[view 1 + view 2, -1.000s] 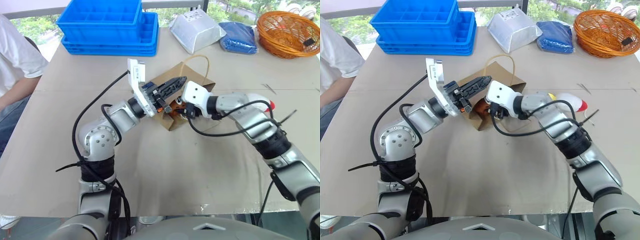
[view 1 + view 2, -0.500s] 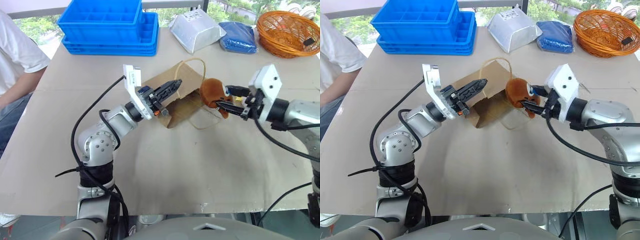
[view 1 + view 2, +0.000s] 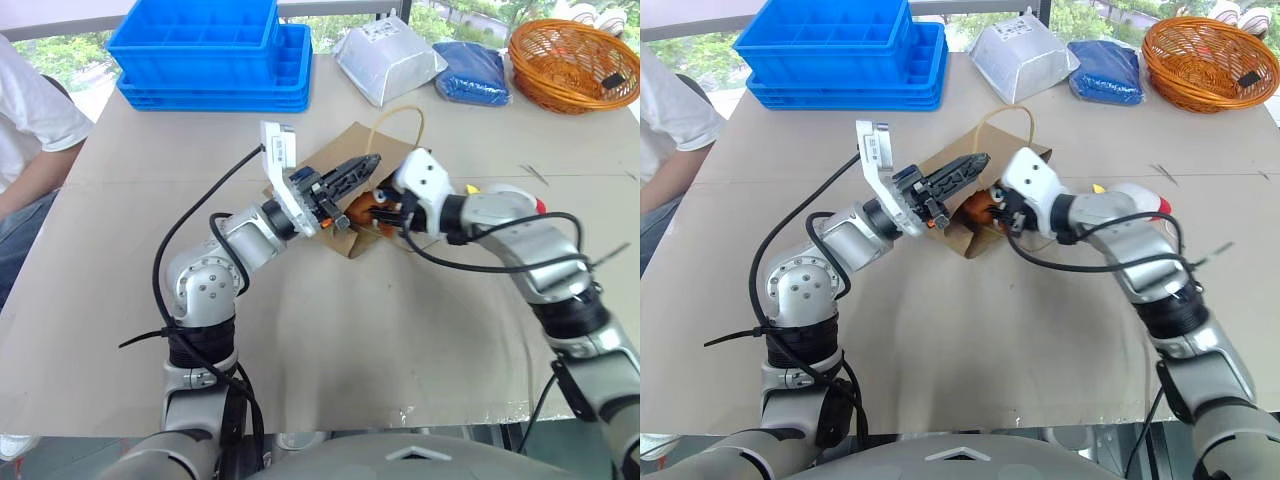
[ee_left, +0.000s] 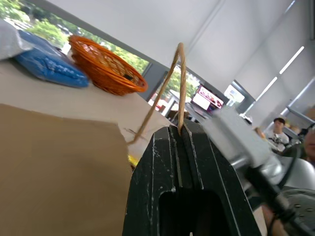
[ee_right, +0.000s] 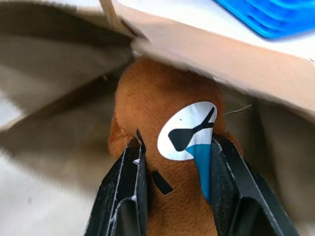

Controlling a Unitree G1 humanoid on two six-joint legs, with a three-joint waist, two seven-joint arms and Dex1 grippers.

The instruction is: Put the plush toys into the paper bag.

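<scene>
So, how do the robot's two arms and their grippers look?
Both arms are silver-grey metal with rounded joint housings and black bands, and loose black cables loop beside them. A white box-shaped block sits at each wrist. The left gripper and the right gripper each have two black, scuffed fingers. Orange details show near the left gripper's base.

Bear point(image 5: 167, 123) fuzzy brown plush; paper bag point(image 3: 345, 155) matt kraft; basket point(image 3: 575, 65) woven wicker; crates point(image 3: 205, 50) glossy plastic.
</scene>
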